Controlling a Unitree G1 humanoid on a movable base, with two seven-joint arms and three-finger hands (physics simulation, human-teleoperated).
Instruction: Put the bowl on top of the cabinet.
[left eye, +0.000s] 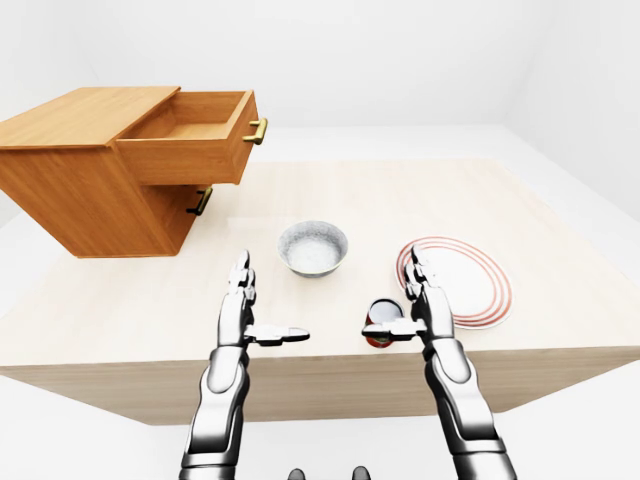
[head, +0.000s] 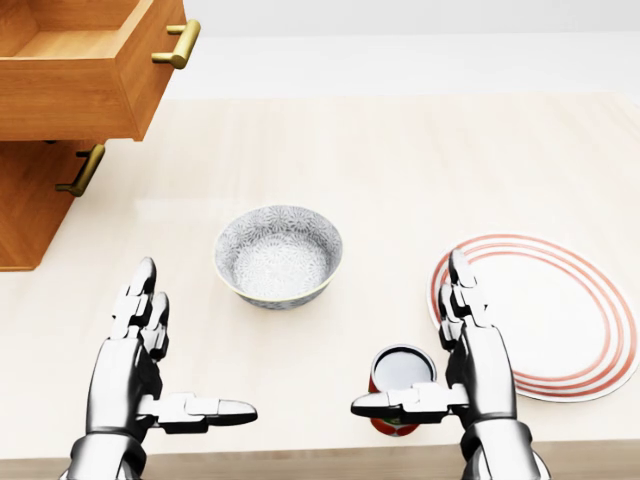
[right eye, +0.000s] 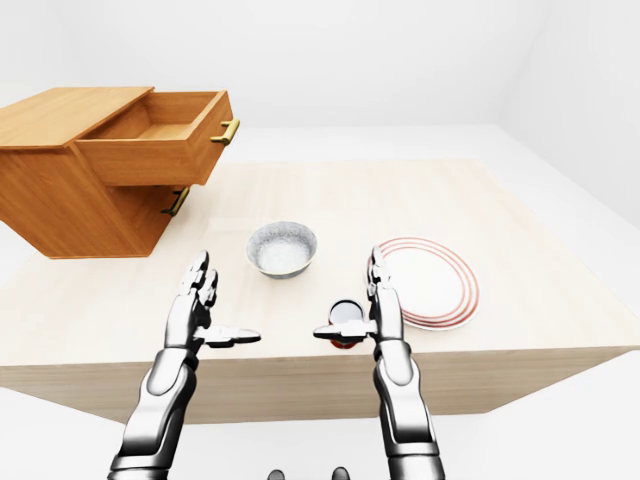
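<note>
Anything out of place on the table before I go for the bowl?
Only the cabinet: its top drawer hangs wide open, the lower one shut. The bowl, plate and cup stand upright, nothing spilled.

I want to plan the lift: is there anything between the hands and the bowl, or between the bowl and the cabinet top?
Nothing visible blocks either path. The bowl sits on bare table between the open left hand and right hand. The cabinet top is bare; its upper drawer stands open.

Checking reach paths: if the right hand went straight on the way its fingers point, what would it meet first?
Probably the plate: the right hand points up the head view over its left rim. Height above it is unclear.
</note>
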